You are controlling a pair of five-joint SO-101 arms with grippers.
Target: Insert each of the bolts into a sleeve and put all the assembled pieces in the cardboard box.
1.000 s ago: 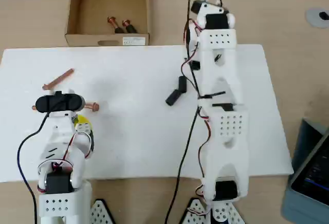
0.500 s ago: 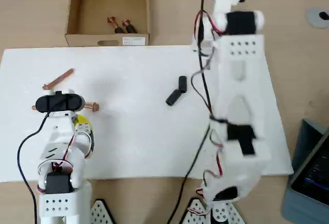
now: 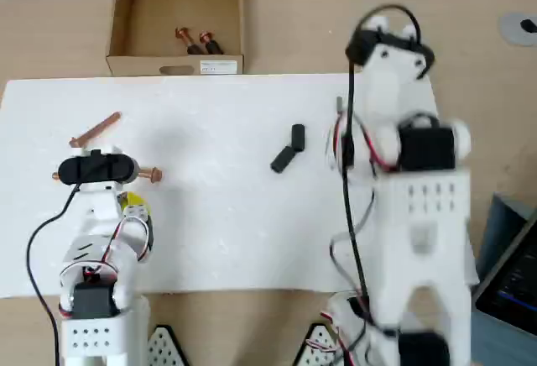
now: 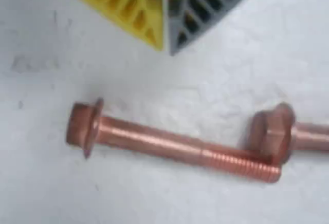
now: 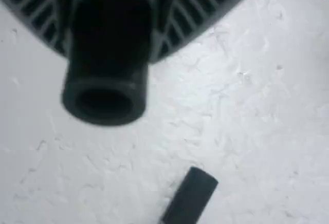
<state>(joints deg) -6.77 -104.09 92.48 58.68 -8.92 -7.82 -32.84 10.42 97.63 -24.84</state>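
My right jaws clamp a black cylindrical sleeve [image 5: 105,75]; my closed, empty left jaws risk snagging both touching copper flanged bolts [image 4: 169,144] together.

Bench [image 3: 277,30] with white mat [image 3: 218,215]. Box [image 3: 117,22] at the mat's far edge. Bolts [image 3: 95,129] lie near its left edge, two sleeves [image 3: 284,159] near centre.

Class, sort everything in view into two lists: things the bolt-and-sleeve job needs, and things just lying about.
Needed: cardboard box, two assembled pieces inside it, copper bolts, loose black sleeves, sleeve held by right gripper.
Lying about: grey disc, dark grey device.
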